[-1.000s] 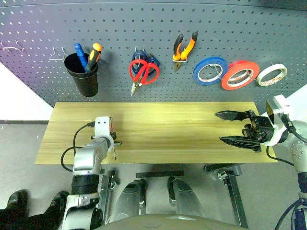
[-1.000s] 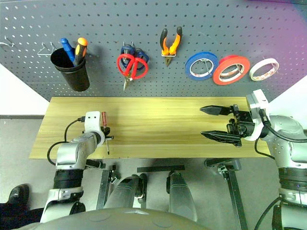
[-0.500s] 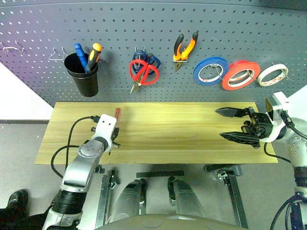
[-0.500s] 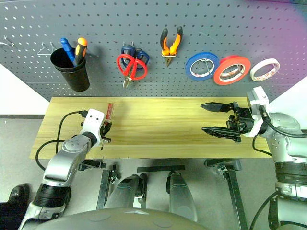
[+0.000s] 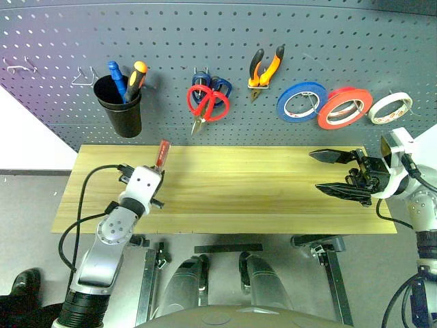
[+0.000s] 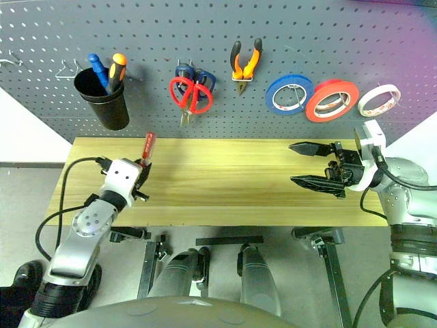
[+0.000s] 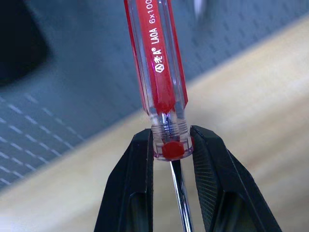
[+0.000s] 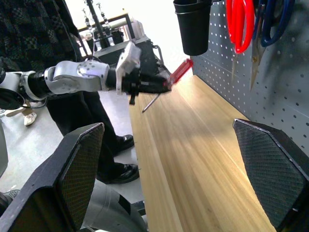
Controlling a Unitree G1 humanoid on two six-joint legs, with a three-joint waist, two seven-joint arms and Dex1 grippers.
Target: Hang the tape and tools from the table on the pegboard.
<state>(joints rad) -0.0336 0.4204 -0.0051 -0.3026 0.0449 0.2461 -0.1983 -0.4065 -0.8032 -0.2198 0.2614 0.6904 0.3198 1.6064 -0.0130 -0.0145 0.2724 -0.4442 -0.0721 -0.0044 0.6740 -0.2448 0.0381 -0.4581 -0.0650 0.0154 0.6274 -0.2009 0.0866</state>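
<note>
You had tape [image 5: 343, 107], scissors [image 5: 206, 103] and pliers [image 5: 263, 68] on the pegboard [image 5: 225, 34]; left gripper [image 7: 169, 145] clamped the screwdriver [image 5: 161, 153] below it, right gripper [image 5: 334, 171] gaped empty.

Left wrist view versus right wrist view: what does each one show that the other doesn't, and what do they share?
Left wrist: printed lettering on the clear red screwdriver handle, and the jaws clamped at its base with the shaft running between them. Right wrist: the red scissors, a person's legs, and the whole left gripper. Shared: screwdriver, table, pegboard, black cup.
</note>
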